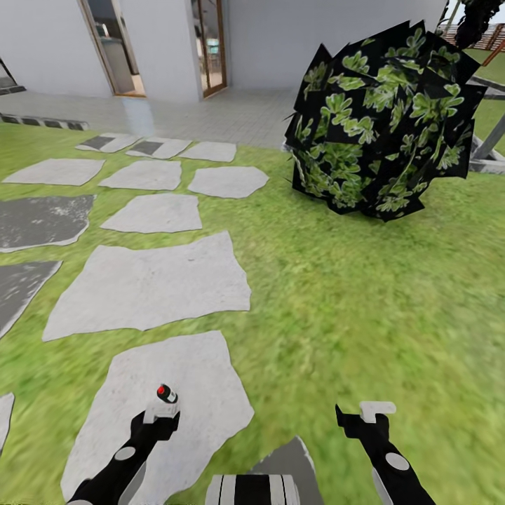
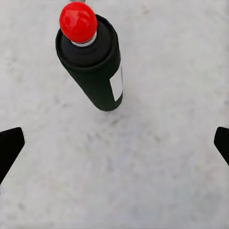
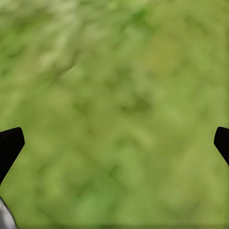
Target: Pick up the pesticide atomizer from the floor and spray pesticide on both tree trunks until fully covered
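Note:
The pesticide atomizer [image 1: 167,393] stands upright on a light grey paving stone [image 1: 203,379]; it is a small black cylinder with a red top. In the left wrist view the atomizer [image 2: 93,62] sits just beyond the fingertips [image 2: 10,143], not between them. My left gripper [image 1: 160,414] hovers right behind it, open and holding nothing. Over the green lawn [image 1: 365,294] to the right, my right gripper [image 1: 372,415] is open too, with only blurred grass [image 3: 114,105] below it. No tree trunk is in view.
A round mass of dark green ragged leaves [image 1: 382,116] sits on the lawn at the upper right, with a grey metal frame [image 1: 491,144] behind it. Several grey stepping stones [image 1: 151,284] lead toward a tiled patio [image 1: 210,112] and a white building with doorways [image 1: 209,45].

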